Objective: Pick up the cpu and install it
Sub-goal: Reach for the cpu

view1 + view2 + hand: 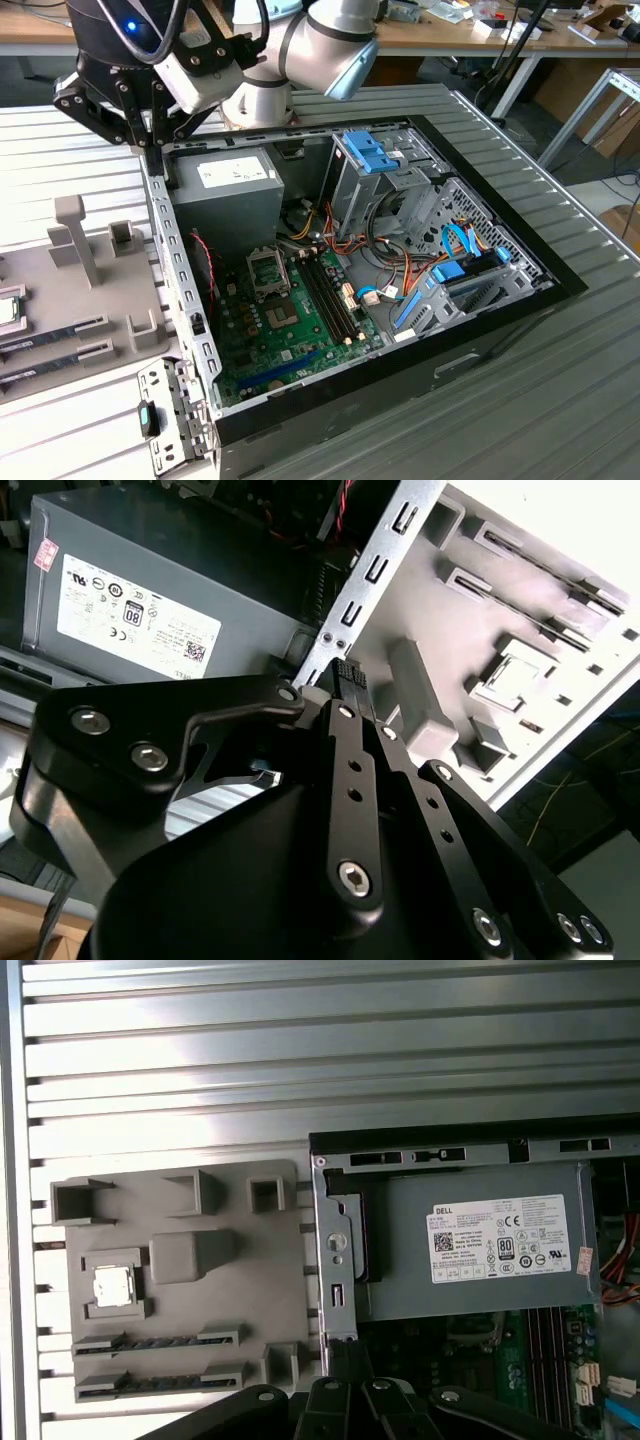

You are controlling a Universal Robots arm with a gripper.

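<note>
Black fingers [352,680] pinched together on nothing; gripper [345,1352] hangs over the computer case [440,1145] wall beside the power supply [400,1260]. Well apart, the cpu [112,1287] lies flat in a fitted pocket of the grey tray [270,1290] on the ribbed worktop [300,1060], probably to fix its position for pickup.

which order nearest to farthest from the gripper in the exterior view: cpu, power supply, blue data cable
1. power supply, beside the gripper, inside the case
2. cpu, on the grey tray, exterior view's left
3. blue data cable, across the case, exterior view's right
</note>
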